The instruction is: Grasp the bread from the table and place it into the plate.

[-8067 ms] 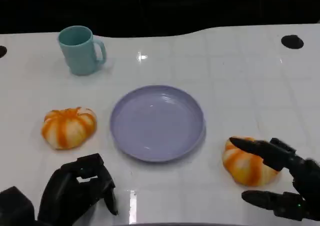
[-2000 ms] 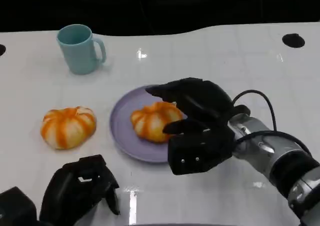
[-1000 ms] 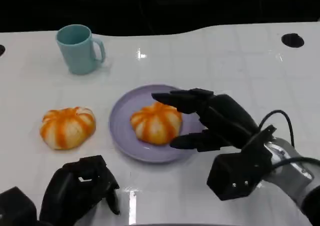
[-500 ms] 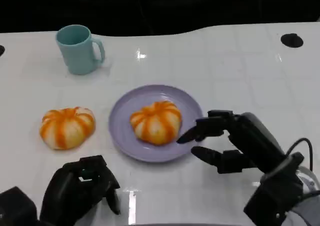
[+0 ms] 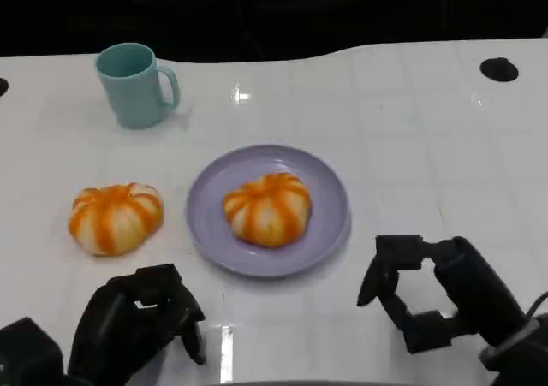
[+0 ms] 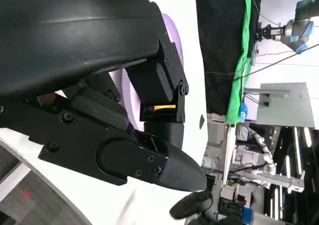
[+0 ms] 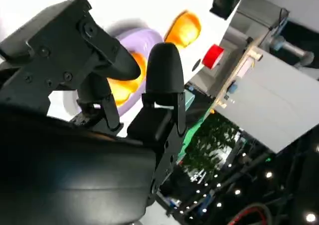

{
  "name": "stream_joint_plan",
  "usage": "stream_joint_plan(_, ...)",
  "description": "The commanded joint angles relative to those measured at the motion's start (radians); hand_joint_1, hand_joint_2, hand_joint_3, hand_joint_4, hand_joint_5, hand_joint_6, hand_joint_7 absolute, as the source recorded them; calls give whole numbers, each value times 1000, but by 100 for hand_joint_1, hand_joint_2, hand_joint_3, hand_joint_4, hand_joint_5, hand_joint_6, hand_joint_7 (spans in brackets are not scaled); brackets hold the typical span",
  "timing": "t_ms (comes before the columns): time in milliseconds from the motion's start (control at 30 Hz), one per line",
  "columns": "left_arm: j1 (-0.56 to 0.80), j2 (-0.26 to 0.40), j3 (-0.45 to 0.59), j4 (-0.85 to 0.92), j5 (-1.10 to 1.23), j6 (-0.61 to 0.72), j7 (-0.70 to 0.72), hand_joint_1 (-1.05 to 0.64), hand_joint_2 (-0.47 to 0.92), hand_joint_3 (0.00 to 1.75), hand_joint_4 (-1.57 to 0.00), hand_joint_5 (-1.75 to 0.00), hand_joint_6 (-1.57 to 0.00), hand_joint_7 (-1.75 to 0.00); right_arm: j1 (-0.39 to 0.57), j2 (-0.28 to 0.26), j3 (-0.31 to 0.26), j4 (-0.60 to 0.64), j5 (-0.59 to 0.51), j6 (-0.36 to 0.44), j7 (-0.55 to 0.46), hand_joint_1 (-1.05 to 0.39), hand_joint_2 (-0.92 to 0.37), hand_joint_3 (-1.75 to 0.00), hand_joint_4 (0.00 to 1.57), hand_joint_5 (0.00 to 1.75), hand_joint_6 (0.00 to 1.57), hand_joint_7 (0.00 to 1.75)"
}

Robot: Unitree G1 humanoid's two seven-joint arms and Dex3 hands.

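Your bread (image 5: pixel 267 209) sits in the middle of the purple plate (image 5: pixel 330 232), and a second bun (image 5: pixel 116 217) lies on the tabletop (image 5: pixel 411 129) left of it. The right robot hand (image 5: pixel 428 296) hangs empty with fingers nearly closed near the plate's rim; the left robot hand (image 5: pixel 137 322) is curled on nothing. Expect that second bun to be light and soft, so cup it around its rounded sides gently rather than squeezing.

The counter (image 5: pixel 411 129) is white and glossy, throwing back small highlights. The lilac plate (image 5: pixel 330 223) looks like smooth plastic with a soft sheen. The teal mug (image 5: pixel 133 85) seems matt, perhaps plastic. Both bread rolls (image 5: pixel 267 208) (image 5: pixel 116 217) have a matt crust. The right hand (image 5: pixel 432 296) and left hand (image 5: pixel 137 322) are matt black plastic.
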Motion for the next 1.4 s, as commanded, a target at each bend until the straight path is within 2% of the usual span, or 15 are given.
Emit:
stream_joint_plan(33,1,11,2,3,3,0,3,-91,92,10,-121,-139,-118,-95,86,-30,-36,-99,91,90,81,-9,-37,-143,82,175,75,147)
stream_joint_plan(267,3,12,3,1,-2,0,-4,-91,92,10,-121,-139,-118,-95,169,-28,-75,-182,129,131,143,-10,-41,-134,77,175,74,147)
stream_joint_plan(433,2,13,6,5,-5,-1,-6,-91,92,10,-120,-140,-118,-95,194,-1,-94,-173,139,149,146,-13,-41,-132,75,175,76,147)
stream_joint_plan(500,3,14,6,4,-3,-1,-4,-91,92,10,-121,-140,-118,-95,201,10,-103,-169,144,160,147,-16,-44,-125,73,171,76,143)
stream_joint_plan(800,3,21,5,5,-1,-3,-9,-90,92,12,-120,-141,-118,-96,203,53,-141,-114,156,141,149,-22,-52,-107,70,162,73,139)
stream_joint_plan(1400,7,21,5,3,-11,-1,-11,-90,92,11,-121,-141,-118,-96,189,89,-174,-69,163,116,165,-24,-55,-100,69,165,72,142)
